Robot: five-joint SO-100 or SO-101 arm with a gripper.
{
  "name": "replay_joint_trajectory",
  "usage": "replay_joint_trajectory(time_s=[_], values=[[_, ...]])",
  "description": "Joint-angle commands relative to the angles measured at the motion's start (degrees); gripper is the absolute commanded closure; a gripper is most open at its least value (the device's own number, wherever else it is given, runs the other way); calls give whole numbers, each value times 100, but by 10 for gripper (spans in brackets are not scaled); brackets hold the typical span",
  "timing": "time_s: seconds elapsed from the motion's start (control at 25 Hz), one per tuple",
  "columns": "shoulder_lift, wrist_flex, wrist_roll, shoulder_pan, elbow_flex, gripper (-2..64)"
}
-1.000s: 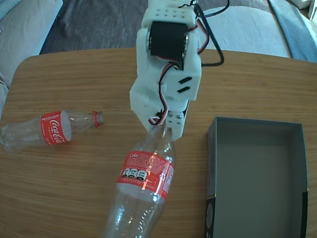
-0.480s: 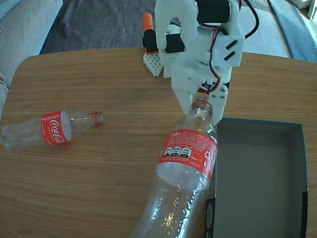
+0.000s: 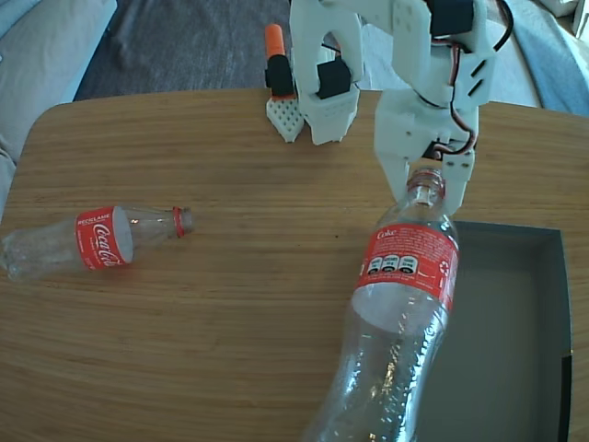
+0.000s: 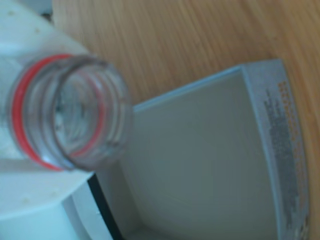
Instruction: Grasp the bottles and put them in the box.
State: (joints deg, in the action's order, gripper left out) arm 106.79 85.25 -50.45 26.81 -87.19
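Clamped on the neck of a Coca-Cola bottle (image 3: 405, 304), our gripper (image 3: 426, 177) has its white fingers (image 3: 396, 180) pressed to either side of the neck, just at the red ring below the uncapped mouth. In the fixed view we see this held bottle hanging mouth-up from the fingers, its clear body slanting down toward the picture's lower edge, red label facing the camera. Its body lies across the left wall of the box (image 3: 515, 368), so that much of that wall is hidden behind the plastic.

From the wrist view we look straight into the open mouth of the held bottle (image 4: 70, 112), red ring around it, white finger (image 4: 35, 197) material against it below and to the left. Beyond the mouth we see the grey-blue floor of the box (image 4: 200, 165) with its low walls and a printed edge on the right.

We find the box at the right edge of the wooden table (image 3: 230, 322), reaching toward its near right corner in the fixed view. A second Coca-Cola bottle (image 3: 87, 239) lies on its side near the table's left edge, well apart from the gripper, mouth pointing toward the table's middle. At the far edge of the table stands the arm's white base (image 3: 317, 101) with an orange-topped part (image 3: 274, 51) beside it.
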Motion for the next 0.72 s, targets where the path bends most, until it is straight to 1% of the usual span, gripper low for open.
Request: replay_joint_trajectory(time_s=[0.0,0.16,0.4,0.68], values=[[44,-70,-18,62,246,619],[-396,-132,-44,97,396,617],[-1002,-290,-44,299,1002,617],[-1512,-281,-53,791,1644,617]])
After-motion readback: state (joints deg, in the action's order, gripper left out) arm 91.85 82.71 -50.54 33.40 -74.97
